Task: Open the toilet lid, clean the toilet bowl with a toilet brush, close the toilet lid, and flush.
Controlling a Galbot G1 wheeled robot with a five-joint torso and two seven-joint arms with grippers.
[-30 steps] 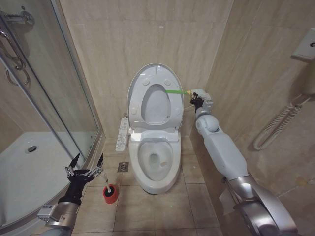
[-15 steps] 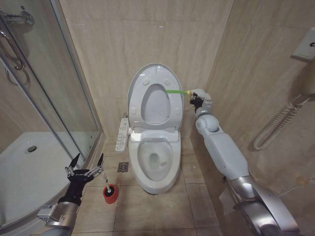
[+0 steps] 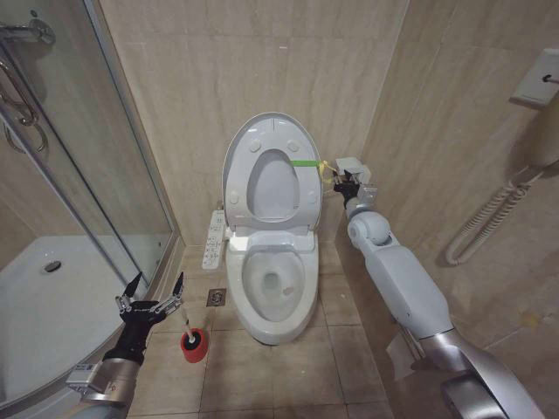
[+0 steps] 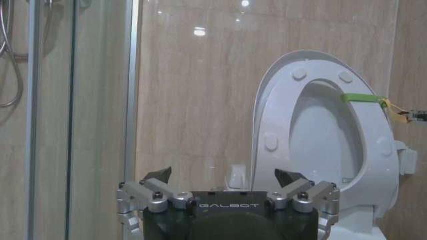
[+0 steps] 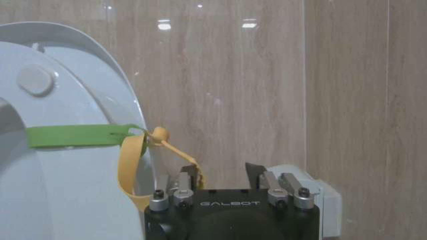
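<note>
Right hand [image 3: 342, 183] in the head view sits at about 1 o'clock from the toilet bowl [image 3: 272, 292], just beside the raised toilet lid [image 3: 266, 170], at the outer end of the green strap [image 3: 305, 163] and yellow ring [image 3: 326, 172]. Left hand [image 3: 150, 292] hangs low at 8 o'clock, fingers spread wide, with the toilet brush [image 3: 188, 327] in its red cup holder [image 3: 194, 346] just beside it at 4 o'clock on the tiled floor [image 3: 288, 375]. A shower tray [image 3: 52, 305] behind a glass door [image 3: 105, 175] lies at 9 o'clock; beige tiled walls close the corner.

From the left wrist view, the left hand [image 4: 229, 180] stands apart and empty, the upright toilet lid [image 4: 267, 130] well beyond it.

From the right wrist view, the right hand [image 5: 221, 175] has its fingers fairly close together, the yellow ring [image 5: 133, 170] running down by one finger; whether they actually pinch it I cannot tell. The green strap [image 5: 77, 135] crosses the toilet lid [image 5: 67, 190].
</note>
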